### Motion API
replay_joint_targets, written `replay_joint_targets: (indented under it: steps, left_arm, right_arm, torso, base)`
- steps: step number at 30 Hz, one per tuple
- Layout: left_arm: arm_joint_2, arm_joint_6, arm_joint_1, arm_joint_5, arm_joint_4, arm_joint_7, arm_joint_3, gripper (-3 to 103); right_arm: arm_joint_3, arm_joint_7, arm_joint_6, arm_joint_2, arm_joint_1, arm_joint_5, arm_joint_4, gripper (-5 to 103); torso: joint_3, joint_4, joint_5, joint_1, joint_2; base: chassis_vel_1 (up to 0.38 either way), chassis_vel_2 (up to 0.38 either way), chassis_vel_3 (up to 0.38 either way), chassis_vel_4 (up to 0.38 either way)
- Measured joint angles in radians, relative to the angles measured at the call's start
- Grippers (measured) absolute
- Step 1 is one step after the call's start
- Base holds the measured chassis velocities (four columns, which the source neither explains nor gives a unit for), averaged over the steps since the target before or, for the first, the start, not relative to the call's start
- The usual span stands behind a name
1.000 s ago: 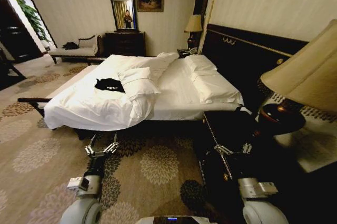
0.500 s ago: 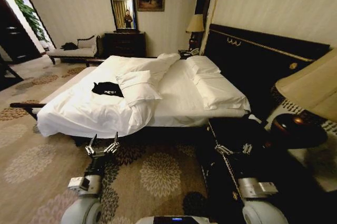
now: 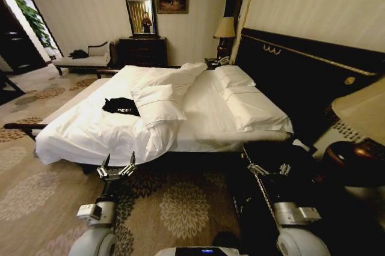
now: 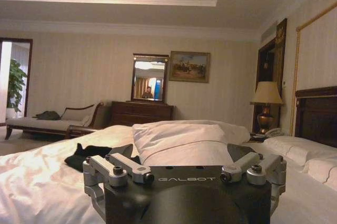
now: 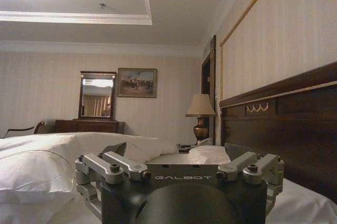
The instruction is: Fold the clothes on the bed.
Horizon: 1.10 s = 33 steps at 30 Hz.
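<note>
Lying crumpled on the white duvet, the small black short-sleeved T-shirt with white chest lettering (image 3: 121,106) sits on the near left part of the large double bed with white bedding and a dark wooden frame (image 3: 198,118), just beside a loose white pillow (image 3: 157,104) that rests on the duvet toward the bed's middle. In the left wrist view the same T-shirt (image 4: 87,154) shows as a dark heap on the duvet, with the pillow (image 4: 181,141) next to it. Two more white pillows (image 3: 246,100) lie along the tall dark headboard (image 3: 301,70). The left gripper (image 3: 118,166) hangs low over the patterned floral carpet (image 3: 180,202), just before the bed's side edge and well apart from the shirt, its jaws spread and empty. The right gripper (image 3: 268,168) is held at a like height in front of the dark bedside cabinet (image 3: 283,154), jaws likewise released and holding nothing. A cream lampshade (image 3: 367,109) stands at the right edge over that cabinet. Across the room a dark wooden dresser with a mirror (image 3: 143,51) stands against the far wall.
</note>
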State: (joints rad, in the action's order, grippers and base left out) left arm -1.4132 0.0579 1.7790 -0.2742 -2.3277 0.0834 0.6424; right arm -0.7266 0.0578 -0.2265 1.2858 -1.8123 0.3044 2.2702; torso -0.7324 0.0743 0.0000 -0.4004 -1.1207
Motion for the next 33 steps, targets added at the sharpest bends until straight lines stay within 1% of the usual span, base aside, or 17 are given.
replay_joint_targets:
  steps: [3,10,16,20,24,28,30,33]
  left_arm:
    - [0.003,-0.017,0.004,-0.034,-0.008,0.000,0.002,100]
    - [0.007,-0.020,0.003,-0.037,-0.008,0.000,0.015,100]
    - [0.005,-0.022,0.003,-0.027,-0.013,0.000,0.012,100]
    - [0.007,-0.025,0.000,-0.028,-0.015,-0.002,0.012,100]
    - [0.018,-0.031,-0.013,-0.039,-0.016,-0.010,0.017,100]
    - [0.034,-0.049,-0.032,-0.065,-0.016,-0.022,0.018,100]
    - [0.057,-0.064,-0.062,-0.087,-0.013,-0.038,0.013,100]
    - [0.067,-0.072,-0.076,-0.099,-0.011,-0.042,0.008,100]
  right_arm:
    - [0.004,-0.001,0.000,0.002,0.001,-0.002,0.000,100]
    - [0.007,-0.001,0.000,0.001,0.005,-0.001,-0.002,100]
    - [0.018,0.005,0.004,-0.003,0.007,0.028,-0.004,100]
    - [0.020,0.005,0.005,-0.005,0.009,0.029,-0.010,100]
    - [0.022,0.005,0.006,-0.006,0.009,0.024,-0.013,100]
    - [0.023,0.002,0.007,-0.005,0.008,0.018,-0.014,100]
    - [0.023,-0.004,0.006,-0.005,0.003,0.024,-0.013,100]
    - [0.023,-0.007,0.004,-0.005,0.000,0.030,-0.010,100]
  torso:
    - [0.000,0.0000,0.0000,0.000,0.000]
    - [0.000,0.0000,0.0000,0.000,0.000]
    - [0.000,0.0000,0.0000,0.000,0.000]
    - [0.000,-0.0001,0.0000,0.000,0.000]
    - [0.000,-0.0001,0.0000,0.000,0.000]
    - [0.000,0.0000,0.0000,0.000,0.000]
    - [0.000,-0.0002,0.0000,0.000,0.000]
    - [0.000,0.0001,-0.0001,0.000,0.000]
  base:
    - [-0.161,0.158,0.182,-0.155]
    - [-0.153,0.150,0.143,-0.156]
    - [-0.131,0.150,0.129,-0.135]
    - [-0.151,0.155,0.133,-0.144]
    - [-0.184,0.161,0.171,-0.159]
    - [-0.175,0.175,0.183,-0.195]
    - [-0.162,0.171,0.172,-0.159]
    - [-0.145,0.170,0.132,-0.151]
